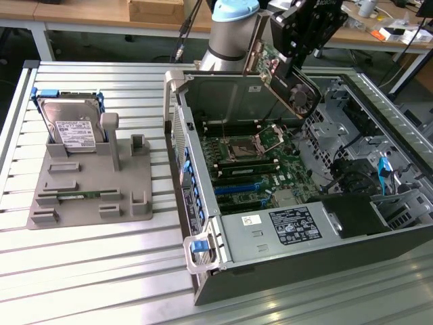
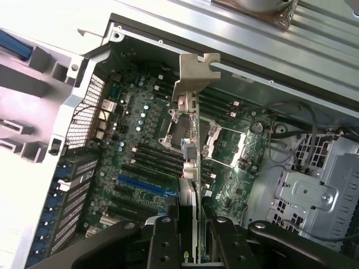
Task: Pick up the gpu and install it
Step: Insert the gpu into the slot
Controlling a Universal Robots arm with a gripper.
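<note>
Slatted metal worktop (image 1: 101, 271) carries an open computer case (image 1: 270, 288); in the exterior view the pincer (image 1: 292, 62) holds the gpu (image 1: 287, 84) tilted above it, clear of the motherboard (image 1: 260, 166). In the wrist view the pincer (image 2: 190, 227) is clamped on the gpu (image 2: 193, 162), which hangs edge-on over the board. Transfer is judged in hand, and seating demands the card edge squared to a slot.

gpu (image 1: 289, 80): your card is green, with a dark round fan and a silver bracket.
gripper (image 1: 291, 57): black.
motherboard (image 1: 260, 162): you see green, with blue slots.
hard drive (image 1: 67, 122): silver, white label, blue rails.
holder (image 1: 88, 193): plain grey.
table (image 1: 101, 271): you get silver, ribbed in stripes.
</note>
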